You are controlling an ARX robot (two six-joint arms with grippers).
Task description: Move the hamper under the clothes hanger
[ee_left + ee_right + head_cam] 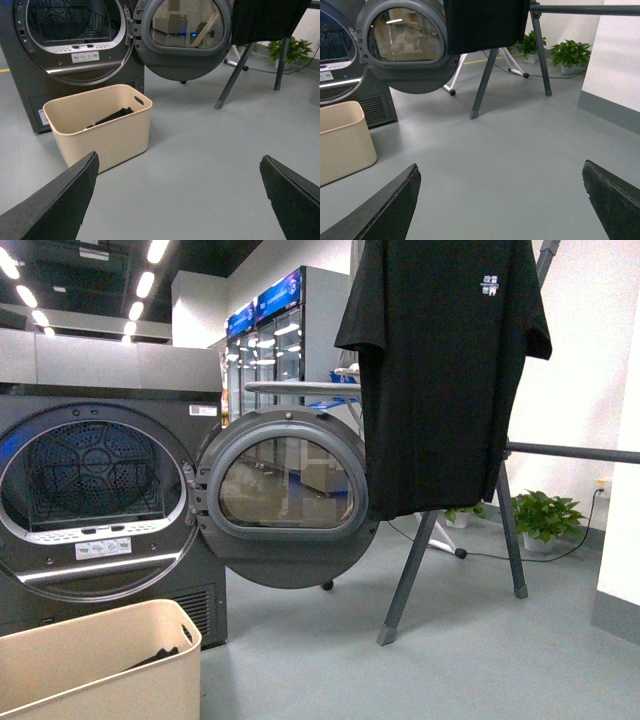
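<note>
Left wrist view alone: whole hamper point(111, 137)

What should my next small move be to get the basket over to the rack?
Probably ease the left gripper forward to the basket's near rim and grip it. The left gripper and the right gripper are both open and empty. The basket sits on the floor by the dryer, off to the left of the rack with its black shirt.

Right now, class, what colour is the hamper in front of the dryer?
The hamper is plain beige; the left wrist view shows it best.
</note>
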